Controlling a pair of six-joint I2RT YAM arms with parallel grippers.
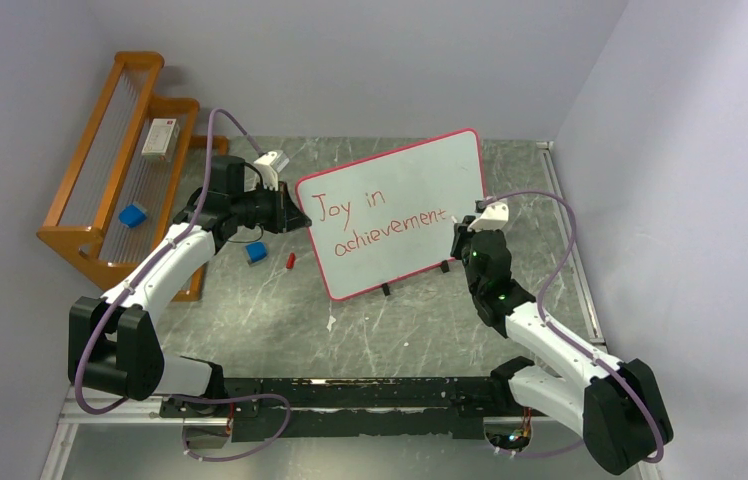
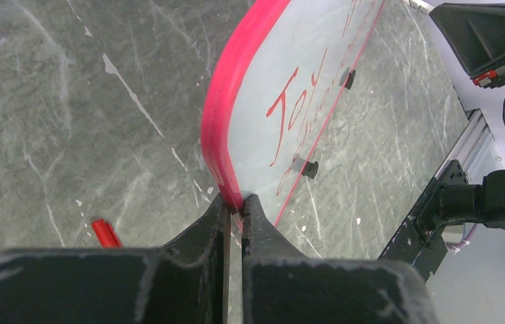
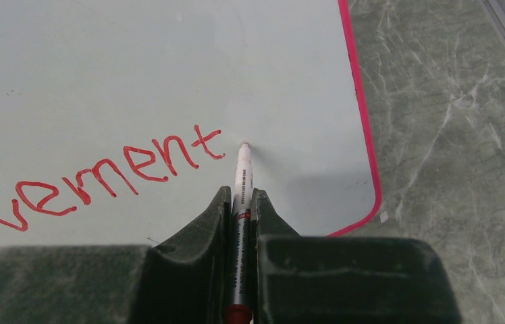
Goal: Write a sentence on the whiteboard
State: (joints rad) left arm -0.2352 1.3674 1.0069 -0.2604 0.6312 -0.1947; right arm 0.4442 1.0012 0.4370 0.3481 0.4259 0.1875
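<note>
Grey marbled table (image 1: 280, 320): left pincer (image 2: 236, 202) pinches whiteboard (image 1: 395, 215) reading "Joy in achievement", right pincer (image 3: 242, 196) pinches marker (image 3: 243, 169).

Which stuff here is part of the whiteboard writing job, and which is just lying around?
In use: whiteboard, marker, left end effector (on board edge), right end effector (holding marker).
Lying about: small red piece, small blue item, wooden rack, white box, blue block.
</note>
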